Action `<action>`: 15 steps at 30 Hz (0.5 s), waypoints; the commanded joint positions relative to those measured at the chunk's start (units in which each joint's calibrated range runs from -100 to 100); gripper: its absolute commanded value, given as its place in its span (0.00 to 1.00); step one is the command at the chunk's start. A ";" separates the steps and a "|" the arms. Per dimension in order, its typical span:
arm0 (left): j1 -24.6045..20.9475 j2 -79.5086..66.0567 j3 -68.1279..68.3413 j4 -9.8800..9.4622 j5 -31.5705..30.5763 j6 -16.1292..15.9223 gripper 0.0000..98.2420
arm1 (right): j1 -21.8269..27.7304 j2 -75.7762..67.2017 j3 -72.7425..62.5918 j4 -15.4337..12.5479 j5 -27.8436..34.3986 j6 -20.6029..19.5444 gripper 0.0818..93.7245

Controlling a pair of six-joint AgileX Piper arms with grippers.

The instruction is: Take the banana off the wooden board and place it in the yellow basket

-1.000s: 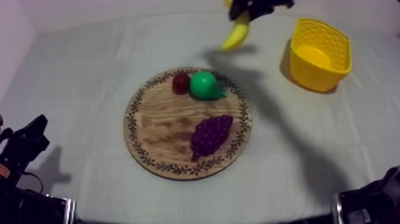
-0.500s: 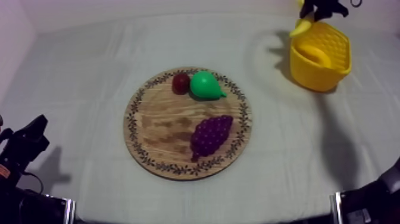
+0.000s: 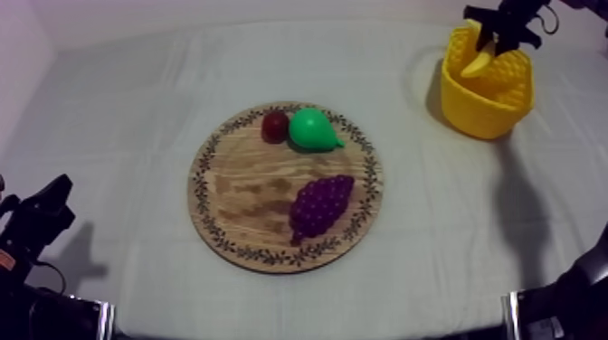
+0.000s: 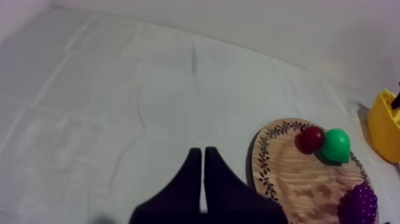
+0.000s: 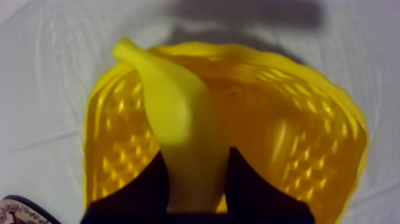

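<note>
Surface: you see creased grey-white cloth (image 3: 136,118), pale wall behind; board (image 3: 244,199) mid-table | Banana (image 5: 178,125): plain yellow, smooth, tapered tip; held over basket (image 5: 286,137) mouth, far R | R gripper (image 5: 196,196): fingers clamped round banana's middle | L gripper (image 4: 203,179): fingers together, empty, near board.

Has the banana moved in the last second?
Yes. The banana went right, from beyond the board to over the basket, in the right gripper.
</note>
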State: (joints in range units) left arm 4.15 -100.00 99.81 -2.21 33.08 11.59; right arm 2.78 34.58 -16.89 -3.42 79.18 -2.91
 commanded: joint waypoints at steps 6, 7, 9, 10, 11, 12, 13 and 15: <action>0.01 0.00 -0.03 -0.01 -0.01 0.01 0.00 | 1.45 -3.33 3.32 -0.61 -0.94 0.85 0.47; 0.01 0.00 -0.03 -0.01 -0.01 0.01 0.00 | 1.66 -4.28 4.00 -0.56 -1.07 0.96 0.49; 0.01 0.00 -0.03 -0.01 -0.01 -0.01 0.00 | 1.92 -6.79 6.04 -0.19 -1.84 1.02 0.51; 0.01 0.00 -0.03 -0.01 -0.01 0.00 0.00 | 2.05 -8.43 7.51 0.08 -2.54 0.98 0.51; 0.01 0.00 -0.03 -0.01 -0.01 0.01 0.00 | 2.21 -10.37 9.27 0.32 -3.40 0.96 0.51; 0.01 0.00 -0.03 -0.01 -0.01 0.01 0.00 | 2.39 -12.56 11.31 0.47 -4.31 1.01 0.50; 0.01 0.00 -0.03 -0.01 -0.01 0.00 0.00 | 2.59 -14.96 13.47 0.51 -5.19 1.10 0.50; 0.01 0.00 -0.03 -0.01 -0.01 0.02 0.00 | 3.00 -20.19 17.95 0.34 -6.71 1.49 0.47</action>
State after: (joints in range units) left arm 4.15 -100.00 99.81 -2.21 33.08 11.59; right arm 5.60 20.84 -3.85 -3.04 73.86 -1.72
